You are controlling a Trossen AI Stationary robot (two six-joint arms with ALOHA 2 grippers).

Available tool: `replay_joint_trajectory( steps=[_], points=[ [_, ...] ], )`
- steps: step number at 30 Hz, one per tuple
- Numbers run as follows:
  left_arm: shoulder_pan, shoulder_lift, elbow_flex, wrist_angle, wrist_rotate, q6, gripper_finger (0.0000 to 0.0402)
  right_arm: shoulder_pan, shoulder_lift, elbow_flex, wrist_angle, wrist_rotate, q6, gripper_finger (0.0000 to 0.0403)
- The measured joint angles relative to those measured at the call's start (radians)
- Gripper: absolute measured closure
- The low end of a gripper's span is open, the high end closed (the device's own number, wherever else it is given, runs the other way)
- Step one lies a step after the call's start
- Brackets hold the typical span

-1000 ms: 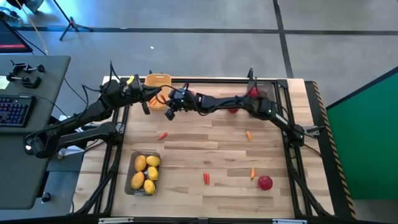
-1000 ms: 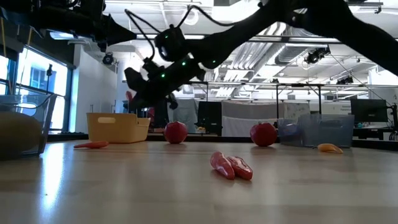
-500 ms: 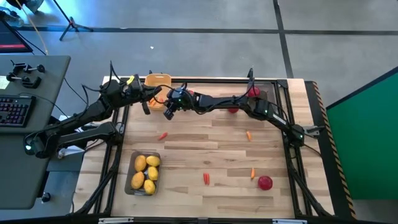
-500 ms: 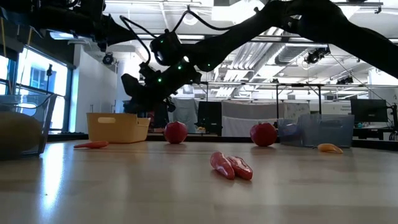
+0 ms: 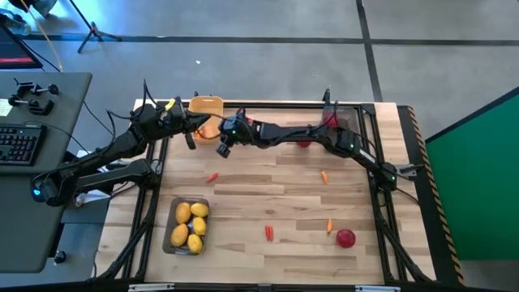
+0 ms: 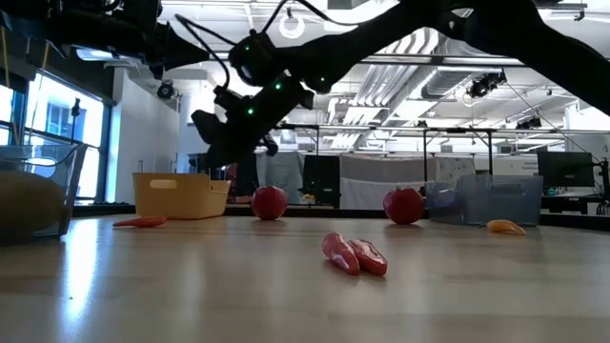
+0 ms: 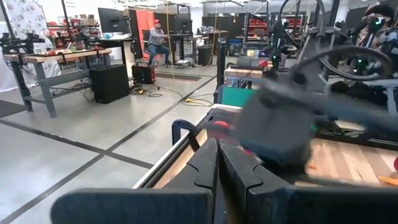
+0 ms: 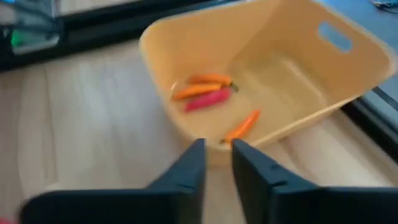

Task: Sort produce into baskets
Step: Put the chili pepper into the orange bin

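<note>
The yellow-orange basket (image 5: pixel 206 105) stands at the table's far left and holds several orange and red carrot pieces (image 8: pixel 202 90). My right gripper (image 8: pixel 217 152) hovers just over the basket's near wall (image 8: pixel 205 134), pointing down at a slant. Its fingers stand a little apart with nothing between them. In the high view my right gripper (image 5: pixel 220 149) sits right beside the basket. My left gripper (image 7: pixel 217 163) waits shut and level at the table's far left (image 5: pixel 191 136). Loose carrot pieces (image 5: pixel 212 176) (image 5: pixel 268 234) and a red fruit (image 5: pixel 346 238) lie on the wood.
A grey tray (image 5: pixel 188 225) with several lemons stands near the front left. Another grey tray (image 5: pixel 342 122) with a red fruit (image 5: pixel 331 120) is at the far right. More carrot pieces (image 5: pixel 324 176) (image 5: pixel 329 226) and a red fruit (image 6: pixel 270 202) lie mid-table.
My right gripper has stayed over the basket's near side. Its wrist has turned slightly and the fingers have tipped a little.
</note>
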State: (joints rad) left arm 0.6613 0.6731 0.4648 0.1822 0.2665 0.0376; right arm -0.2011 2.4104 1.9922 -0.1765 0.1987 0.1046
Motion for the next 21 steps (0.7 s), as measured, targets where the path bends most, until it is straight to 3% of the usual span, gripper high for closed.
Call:
replay_joint_trajectory(
  steps=[3,10,16,21],
  points=[
    [0.000,0.000,0.000,0.000,0.000,0.000,0.0402,0.025,0.000,-0.028,0.039,0.001,-0.003,0.0391],
    [-0.001,0.000,0.000,-0.013,0.001,0.000,0.0401,0.067,-0.032,-0.228,0.217,0.011,0.055,0.0400],
    [-0.002,0.003,0.000,-0.034,0.009,0.026,0.0401,0.087,-0.208,-0.543,0.419,0.043,0.129,0.0402],
    [-0.010,0.022,0.000,-0.057,0.072,0.025,0.0401,0.103,-0.388,-0.789,0.474,0.105,0.172,0.0403]
  ],
)
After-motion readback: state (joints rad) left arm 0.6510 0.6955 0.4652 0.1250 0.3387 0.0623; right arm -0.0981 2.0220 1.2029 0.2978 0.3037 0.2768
